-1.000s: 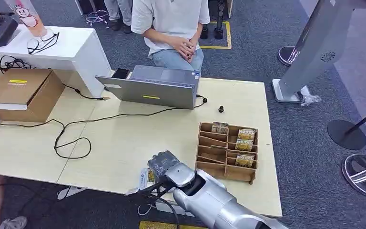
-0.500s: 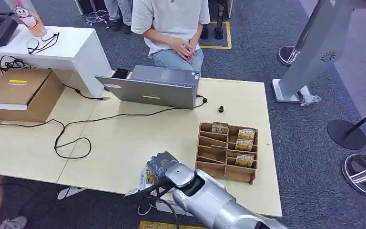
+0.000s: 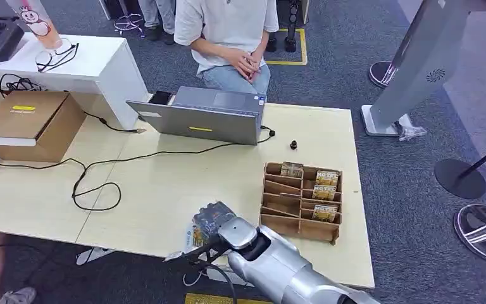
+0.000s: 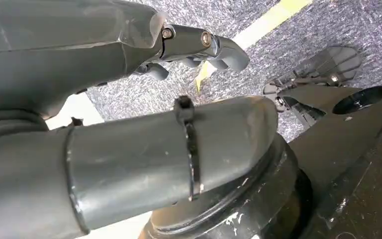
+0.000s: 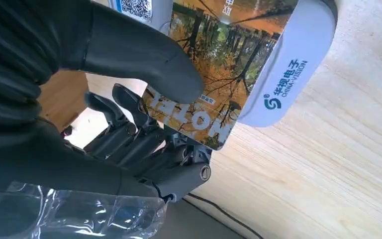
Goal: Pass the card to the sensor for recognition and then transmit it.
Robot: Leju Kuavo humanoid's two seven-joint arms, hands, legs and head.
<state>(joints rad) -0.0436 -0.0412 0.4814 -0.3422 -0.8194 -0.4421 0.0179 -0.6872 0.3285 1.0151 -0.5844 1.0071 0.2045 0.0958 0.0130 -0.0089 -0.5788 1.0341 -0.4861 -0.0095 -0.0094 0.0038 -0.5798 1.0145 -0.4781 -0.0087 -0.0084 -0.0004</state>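
My right hand (image 3: 212, 221) hovers near the table's front edge, pinching a hotel card (image 5: 214, 74) with an autumn-forest print between the thumb and the fingers underneath. The card lies flat over the white card sensor (image 5: 293, 64), which has blue lettering; in the head view the sensor (image 3: 190, 238) peeks out from under the hand at the table's front edge. The right hand (image 5: 134, 57) covers part of the card. My left hand (image 4: 129, 55) hangs beside my body above the carpet, fingers loosely apart and holding nothing.
A wooden card rack (image 3: 302, 202) with several cards stands just right of the hand. A grey laptop (image 3: 202, 115) sits at the far side with a person seated behind it. A black cable (image 3: 95, 183) loops on the table (image 3: 152, 183); a cardboard box (image 3: 31, 123) is left.
My right hand with the card has stayed in place, over the sensor. Nothing has moved.
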